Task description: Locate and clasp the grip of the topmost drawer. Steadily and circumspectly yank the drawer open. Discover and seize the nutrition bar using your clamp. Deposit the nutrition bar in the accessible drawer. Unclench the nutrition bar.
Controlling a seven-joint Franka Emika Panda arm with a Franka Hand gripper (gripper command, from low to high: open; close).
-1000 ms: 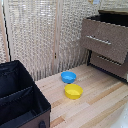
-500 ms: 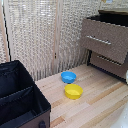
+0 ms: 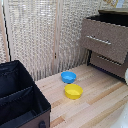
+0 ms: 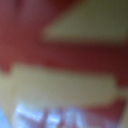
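From the exterior view I see the top drawer pulled out of the dresser, ready to take the bar. My wrist view is filled by a blurred red and yellow surface, probably the bar right at the camera. The jaws stand partly open, most likely closed on it.

Blue bowl, yellow bowl, grey-brown wood-grain topmost drawer, black bin

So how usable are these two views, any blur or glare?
Exterior view: soft, low-resolution but legible; topmost drawer open, both bowls clear, no harsh glare. Wrist view: wholly out of focus, only red and pale yellow bands filling the frame, nothing identifiable.
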